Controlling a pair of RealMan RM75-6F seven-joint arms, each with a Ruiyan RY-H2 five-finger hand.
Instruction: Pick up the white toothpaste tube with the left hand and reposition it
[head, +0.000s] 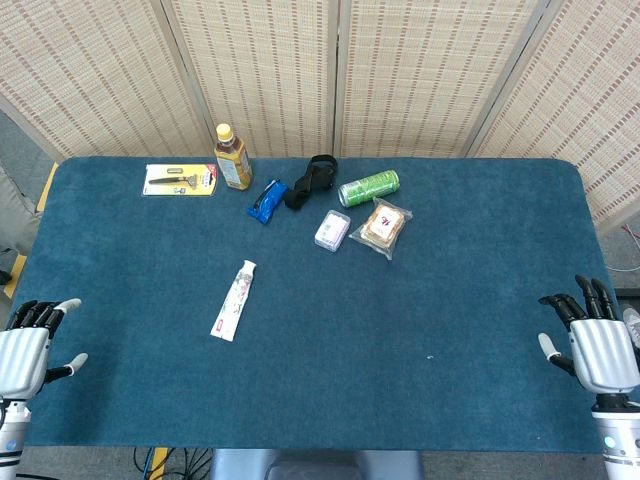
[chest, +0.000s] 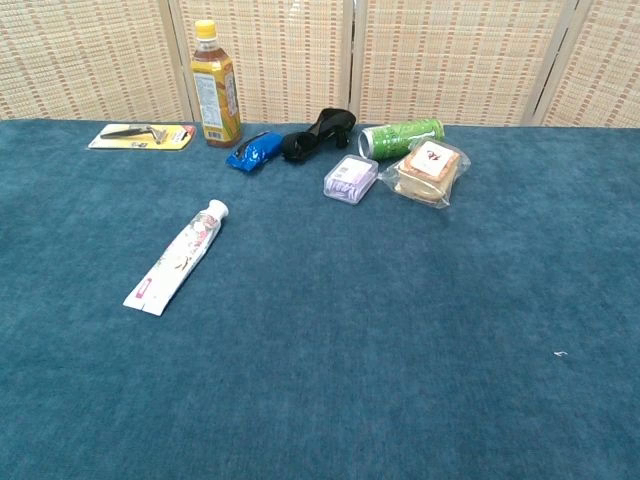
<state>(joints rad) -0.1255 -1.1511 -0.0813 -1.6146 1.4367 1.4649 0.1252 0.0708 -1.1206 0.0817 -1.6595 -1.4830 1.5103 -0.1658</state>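
head view crops both arms: left hand (head: 25, 352) and right hand (head: 598, 340) empty, fingers apart, away from toothpaste tube (head: 234, 300).

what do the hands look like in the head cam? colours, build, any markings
Both match. The left hand and right hand each have a silver-grey, ribbed metallic back, black fingers and a thumb with a pale tip. Below each sits a light grey wrist housing with a small blue dot. No sleeves, cables or printed markings are visible. The chest view shows neither hand.
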